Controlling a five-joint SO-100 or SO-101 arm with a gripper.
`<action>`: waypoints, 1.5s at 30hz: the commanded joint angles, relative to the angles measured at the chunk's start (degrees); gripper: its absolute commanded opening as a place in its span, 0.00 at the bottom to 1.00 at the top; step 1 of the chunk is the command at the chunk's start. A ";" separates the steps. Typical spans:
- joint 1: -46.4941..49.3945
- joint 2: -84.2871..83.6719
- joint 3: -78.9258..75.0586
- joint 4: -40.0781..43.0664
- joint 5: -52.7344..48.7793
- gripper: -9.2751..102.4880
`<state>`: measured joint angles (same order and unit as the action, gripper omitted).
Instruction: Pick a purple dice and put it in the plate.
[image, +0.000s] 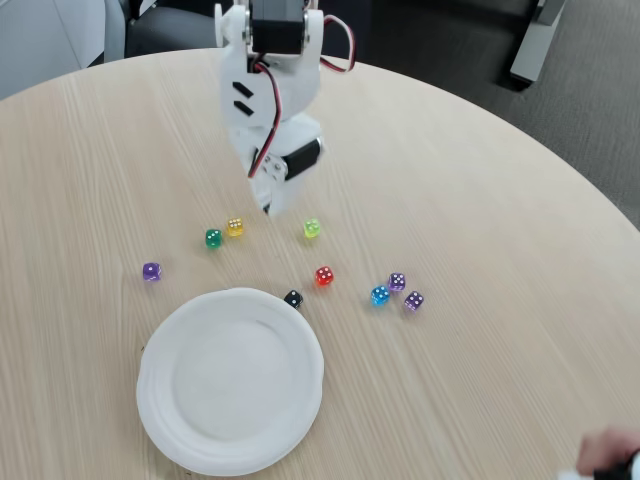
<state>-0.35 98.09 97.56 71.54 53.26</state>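
Pale woodgrain round table (480, 200) bears translucent purple dice (151, 271), rimmed paper plate (160, 420).

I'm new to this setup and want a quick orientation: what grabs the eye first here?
The big white plate near the bottom of the fixed view stands out most, empty. Above it a loose band of small coloured dice crosses the wooden table, with a purple die alone at the left. The white arm's hand hangs over the table above the dice.
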 joint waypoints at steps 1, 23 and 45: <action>2.55 0.44 0.18 -6.86 -1.14 0.08; 24.96 0.62 12.30 -22.94 -36.47 0.08; 25.05 -11.60 11.43 -23.29 -32.70 0.21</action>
<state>24.43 86.13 110.04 48.87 20.65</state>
